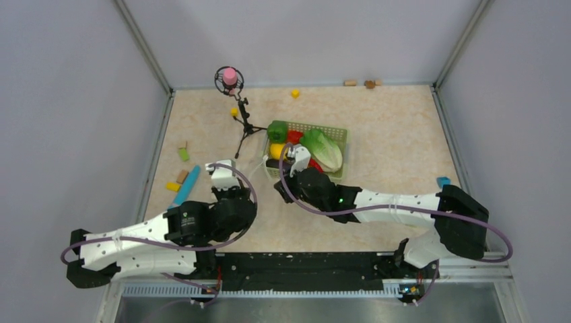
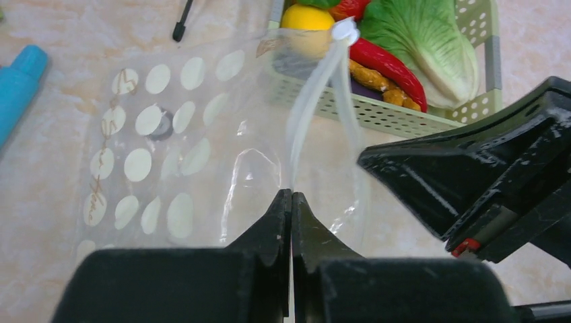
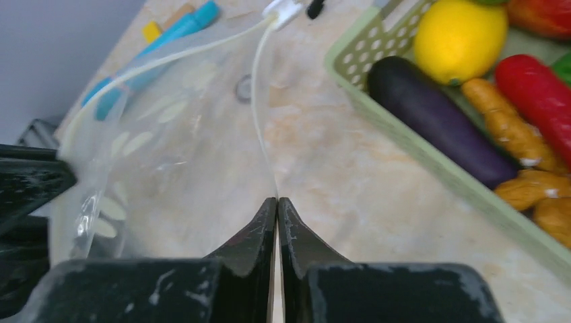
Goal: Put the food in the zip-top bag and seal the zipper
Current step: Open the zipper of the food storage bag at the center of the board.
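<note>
Both end effectors are fully closed, each on one lip of the zipper (image 2: 306, 114): the left end effector (image 2: 291, 202) pinches one side, the right end effector (image 3: 277, 202) the other. The bag (image 2: 155, 155) hangs above the counter (image 1: 390, 148) just beside the basket (image 2: 404, 118). The lemon (image 3: 460, 39), eggplant (image 3: 431, 111), chili (image 2: 387, 67) and cabbage (image 2: 417, 40) sit in the basket, none bagged. The mouth looks only partly spread. I'd draw the lips apart slowly and evenly, staying low and facing the basket. A hard tug could slip the thin film from the tips. Once one arm lets go for food, I expect the mouth to sag.
</note>
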`<state>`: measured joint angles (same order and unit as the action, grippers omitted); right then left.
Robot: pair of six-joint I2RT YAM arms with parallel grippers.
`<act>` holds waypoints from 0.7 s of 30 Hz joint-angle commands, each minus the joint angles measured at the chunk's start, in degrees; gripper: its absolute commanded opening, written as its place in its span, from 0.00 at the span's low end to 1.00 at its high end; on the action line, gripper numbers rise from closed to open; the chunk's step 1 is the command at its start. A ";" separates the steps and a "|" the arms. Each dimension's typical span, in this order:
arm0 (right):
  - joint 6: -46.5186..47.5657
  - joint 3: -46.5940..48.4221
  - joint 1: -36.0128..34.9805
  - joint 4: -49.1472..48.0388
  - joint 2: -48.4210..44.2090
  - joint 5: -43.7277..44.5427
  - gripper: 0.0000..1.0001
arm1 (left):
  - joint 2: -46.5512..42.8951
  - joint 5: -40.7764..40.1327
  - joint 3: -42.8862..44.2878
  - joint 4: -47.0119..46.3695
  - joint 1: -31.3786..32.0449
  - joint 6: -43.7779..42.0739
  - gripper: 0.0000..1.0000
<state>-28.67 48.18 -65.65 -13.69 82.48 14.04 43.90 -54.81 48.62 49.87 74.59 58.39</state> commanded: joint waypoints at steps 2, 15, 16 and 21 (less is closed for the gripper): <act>2.02 3.52 -0.47 6.56 -1.22 14.28 0.00 | 0.23 -6.36 3.62 12.37 0.12 9.75 0.00; 4.31 0.87 2.57 15.88 -8.47 19.88 0.00 | 0.65 -9.51 6.97 35.27 0.12 28.43 0.00; 5.13 0.41 2.59 14.61 -9.00 17.59 0.00 | 0.82 -9.60 7.15 36.53 0.12 29.87 0.00; 7.40 -0.25 2.43 8.07 -10.64 4.33 0.00 | -0.37 -5.20 4.80 19.75 0.12 13.86 0.54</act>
<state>-24.23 48.51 -64.14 -1.67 73.95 26.81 44.75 -60.53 53.74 79.18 74.74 82.26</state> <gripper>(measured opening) 0.004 0.309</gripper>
